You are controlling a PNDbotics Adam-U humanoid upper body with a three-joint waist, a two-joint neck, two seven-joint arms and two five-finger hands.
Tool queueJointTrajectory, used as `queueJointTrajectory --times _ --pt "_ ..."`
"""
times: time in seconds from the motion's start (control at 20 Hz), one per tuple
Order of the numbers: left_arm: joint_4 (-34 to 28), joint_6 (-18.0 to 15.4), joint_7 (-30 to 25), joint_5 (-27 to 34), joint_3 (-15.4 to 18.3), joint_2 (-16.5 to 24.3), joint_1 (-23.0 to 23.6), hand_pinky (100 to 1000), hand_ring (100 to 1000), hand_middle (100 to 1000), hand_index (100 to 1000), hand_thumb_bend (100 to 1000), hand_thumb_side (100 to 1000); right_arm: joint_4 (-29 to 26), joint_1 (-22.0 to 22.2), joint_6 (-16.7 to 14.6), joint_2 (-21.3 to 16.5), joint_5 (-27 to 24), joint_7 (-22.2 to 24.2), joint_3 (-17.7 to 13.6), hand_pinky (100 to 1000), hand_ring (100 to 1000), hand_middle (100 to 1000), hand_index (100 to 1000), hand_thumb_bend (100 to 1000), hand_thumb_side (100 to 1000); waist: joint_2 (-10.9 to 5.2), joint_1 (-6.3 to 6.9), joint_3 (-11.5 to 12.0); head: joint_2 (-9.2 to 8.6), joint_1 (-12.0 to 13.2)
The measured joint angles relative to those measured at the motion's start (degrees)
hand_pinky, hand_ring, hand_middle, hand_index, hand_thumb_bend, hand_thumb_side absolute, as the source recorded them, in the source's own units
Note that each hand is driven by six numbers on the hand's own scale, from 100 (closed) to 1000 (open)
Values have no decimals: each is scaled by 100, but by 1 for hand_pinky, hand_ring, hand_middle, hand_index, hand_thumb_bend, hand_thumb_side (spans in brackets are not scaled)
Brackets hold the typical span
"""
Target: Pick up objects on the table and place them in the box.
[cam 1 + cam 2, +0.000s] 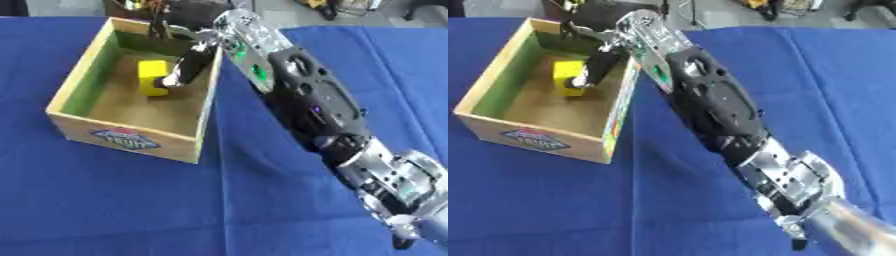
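A wooden box [131, 131] with an open top was seen at the upper left of a table covered by a blue cloth [105, 200]. A blue printed label [124, 137] was carried on the near outer wall of the box, and the inner face of its left wall was painted green. A yellow block [152, 77] was found inside the box, resting on the floor towards the far end, roughly midway between the side walls.

The right arm [306, 95] was extended from the lower right corner across the cloth and over the right wall of the box. The right hand [188, 67] was lowered into the box, with dark fingers [592, 70] pointed sideways just beside the right side of the yellow block and apparently touching it. Whether the block was pinched or merely touched by the fingers could not be told, since the fingertips were blurred.

Only the right arm and hand were shown in either view. Some dark objects were visible beyond the far edge of the table, but they could not be made out.
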Motion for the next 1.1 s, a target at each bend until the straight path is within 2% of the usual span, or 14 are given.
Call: queueJointTrajectory --times 0.55,0.8,1.1 --pt "0 32 -10 1 0 2 80 489 591 656 748 181 1000 -819 33 224 -229 -875 86 -95 740 829 597 790 551 609 -130 68 -150 15 38" --pt "0 38 13 -6 1 5 134 489 591 656 748 181 1000 -1779 377 474 -613 -1623 7 -175 734 819 577 784 566 623 -176 112 -326 77 181" --pt "0 43 51 -47 3 8 213 490 590 656 748 180 1000 -3270 1049 983 -1193 -2771 -129 -447 724 800 550 779 551 653 -250 185 -524 162 449"
